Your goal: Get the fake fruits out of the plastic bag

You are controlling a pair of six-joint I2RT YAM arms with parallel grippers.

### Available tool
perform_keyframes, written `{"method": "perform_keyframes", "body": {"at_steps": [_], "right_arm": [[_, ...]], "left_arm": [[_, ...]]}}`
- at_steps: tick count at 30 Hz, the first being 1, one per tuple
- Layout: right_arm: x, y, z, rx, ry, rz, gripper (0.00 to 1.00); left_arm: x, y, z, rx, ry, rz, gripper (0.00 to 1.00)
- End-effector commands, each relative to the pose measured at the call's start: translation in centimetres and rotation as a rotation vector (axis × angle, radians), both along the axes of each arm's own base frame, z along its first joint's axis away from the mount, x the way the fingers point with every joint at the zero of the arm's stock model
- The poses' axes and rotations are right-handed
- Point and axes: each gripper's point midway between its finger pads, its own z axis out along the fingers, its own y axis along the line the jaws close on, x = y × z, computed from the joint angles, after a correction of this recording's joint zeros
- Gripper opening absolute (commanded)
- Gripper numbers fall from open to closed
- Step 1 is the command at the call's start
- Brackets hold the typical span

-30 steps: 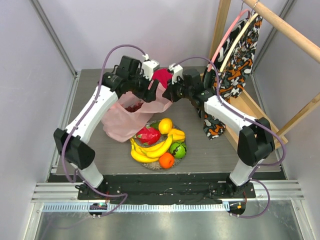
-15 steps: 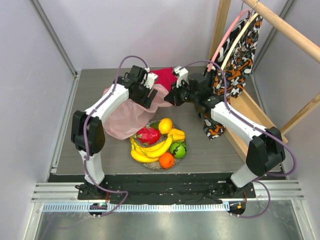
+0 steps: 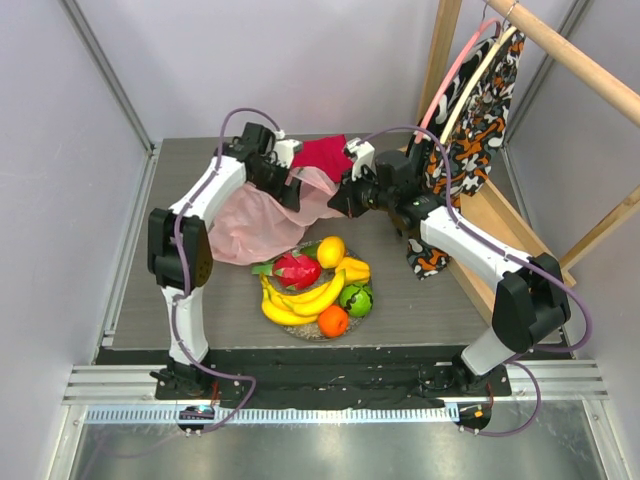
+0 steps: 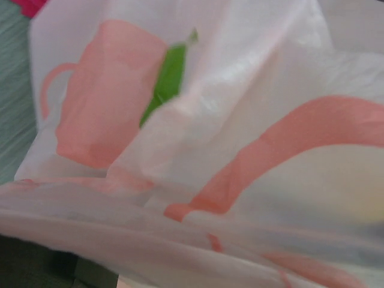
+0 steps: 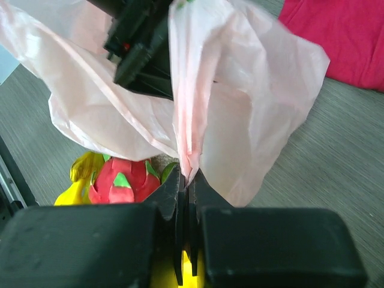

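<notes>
The right gripper (image 5: pixel 186 180) is clamped tight on a gathered fold of the bag (image 5: pixel 252 120), holding that edge up. The left gripper (image 3: pixel 280 172) sits against the bag's far side. It is mostly open, and film fills its camera, with a green sliver behind it, perhaps a leaf. The fruits (image 3: pixel 318 285) lie heaped outside the bag, just in front.

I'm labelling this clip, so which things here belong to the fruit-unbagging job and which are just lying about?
Job: plastic bag, pinched by the right gripper; bananas, dragon fruit, small watermelon, orange, mango, on the plate.
Lying about: red cloth; patterned garment on its hanger; wooden rack.
</notes>
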Motion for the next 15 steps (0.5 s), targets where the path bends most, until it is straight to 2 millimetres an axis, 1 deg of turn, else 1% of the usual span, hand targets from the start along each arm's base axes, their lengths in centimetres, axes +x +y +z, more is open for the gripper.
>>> {"method": "perform_keyframes", "body": {"at_steps": [1, 2, 3, 5, 6, 7, 8, 9, 10, 11, 12, 13, 14, 15], "right_arm": [[0.0, 0.3, 4.1, 0.064, -0.084, 0.006, 0.01], [0.2, 0.2, 3.9, 0.062, -0.081, 0.003, 0.01], [0.3, 0.3, 4.0, 0.062, -0.085, 0.002, 0.01], [0.3, 0.4, 3.8, 0.059, -0.083, 0.004, 0.01], [0.3, 0.4, 3.7, 0.060, -0.079, 0.003, 0.01], [0.3, 0.4, 3.7, 0.059, -0.079, 0.005, 0.01], [0.4, 0.4, 3.7, 0.059, -0.080, 0.002, 0.01], [0.5, 0.4, 3.6, 0.055, -0.080, 0.003, 0.01], [0.5, 0.4, 3.4, 0.052, -0.079, 0.002, 0.01], [0.6, 0.4, 3.3, 0.050, -0.079, 0.000, 0.01], [0.7, 0.5, 3.3, 0.052, -0.079, 0.001, 0.01], [0.8, 0.5, 3.1, 0.049, -0.074, 0.001, 0.01], [0.8, 0.7, 3.1, 0.053, -0.069, 0.005, 0.01], [1.0, 0.8, 3.2, 0.058, -0.068, 0.003, 0.01]], "left_arm": [[-1.7, -1.4, 7.8, -0.294, -0.010, -0.065, 0.72], [-1.9, -1.0, 8.4, -0.318, 0.003, -0.068, 0.71], [-3.1, -1.3, 9.3, -0.372, 0.042, -0.094, 0.68], [-4.1, -0.9, 9.8, -0.412, 0.085, -0.100, 0.63], [-5.3, -0.8, 9.9, -0.421, 0.109, -0.124, 0.60], [-6.1, -0.5, 11.1, -0.406, 0.066, -0.139, 0.60], [-7.2, -0.2, 9.7, -0.377, 0.091, -0.128, 0.61], [-7.4, 0.1, 10.0, -0.359, 0.045, -0.134, 0.66], [-7.4, 0.8, 9.6, -0.302, 0.011, -0.107, 0.68], [-8.3, 0.7, 10.5, -0.284, -0.043, -0.121, 0.70], [-8.3, 0.8, 10.0, -0.265, -0.074, -0.129, 0.74], [-7.9, 1.3, 9.8, -0.225, -0.109, -0.112, 0.76], [-7.6, 1.3, 10.4, -0.218, -0.147, -0.106, 0.78], [-6.5, 1.4, 11.0, -0.208, -0.196, -0.092, 0.78]]}}
